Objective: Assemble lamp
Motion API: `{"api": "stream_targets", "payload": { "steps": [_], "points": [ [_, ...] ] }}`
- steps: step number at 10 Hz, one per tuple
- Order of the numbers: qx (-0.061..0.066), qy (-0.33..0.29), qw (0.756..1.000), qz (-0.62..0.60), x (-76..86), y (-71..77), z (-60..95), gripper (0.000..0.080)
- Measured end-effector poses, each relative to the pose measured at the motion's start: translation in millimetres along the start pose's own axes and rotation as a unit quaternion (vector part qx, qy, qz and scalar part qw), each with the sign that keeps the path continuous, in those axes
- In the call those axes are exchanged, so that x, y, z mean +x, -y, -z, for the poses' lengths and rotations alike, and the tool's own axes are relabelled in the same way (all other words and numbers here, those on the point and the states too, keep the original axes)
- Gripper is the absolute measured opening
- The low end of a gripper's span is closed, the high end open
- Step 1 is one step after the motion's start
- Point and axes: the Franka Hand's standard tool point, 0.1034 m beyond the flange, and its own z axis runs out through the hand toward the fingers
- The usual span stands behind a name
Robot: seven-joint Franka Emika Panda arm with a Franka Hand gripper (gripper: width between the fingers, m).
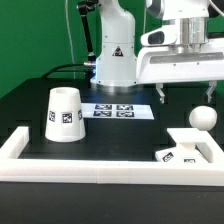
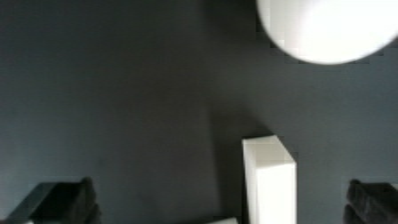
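The white cone shade [image 1: 64,114] stands on the black table at the exterior view's left, tag facing front. The flat square base [image 1: 188,149] lies at the exterior view's right against the rail. The round bulb [image 1: 203,118] sits just behind it; I cannot tell if they touch. My gripper [image 1: 186,92] hangs above the base and bulb, open and empty. In the wrist view the bulb [image 2: 329,28] is a bright round blob. The end of the white border rail runs between my dark fingertips [image 2: 54,203]. My gripper [image 2: 215,205] holds nothing.
The marker board [image 1: 118,110] lies flat on the table in front of the robot's pedestal [image 1: 115,60]. The long white border rail [image 1: 100,172] runs along the front and turns up at both ends. Green backdrop behind.
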Motion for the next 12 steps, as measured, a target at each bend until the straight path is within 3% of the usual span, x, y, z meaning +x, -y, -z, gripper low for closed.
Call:
{"api": "stream_targets", "payload": {
  "steps": [2,7,8,10,12],
  "points": [
    [0.002,0.012,0.994,-0.106,-13.8,2.2,-5.8,0.0698],
    [0.012,0.016,0.968,-0.249,-16.9,5.9,-8.9,0.0698],
    [0.012,0.017,0.962,-0.271,-19.4,14.3,-9.7,0.0698],
    [0.011,0.021,0.967,-0.255,-28.0,29.7,-14.0,0.0698],
    [0.009,0.025,0.970,-0.241,-31.4,32.5,-18.3,0.0698]
  ]
}}
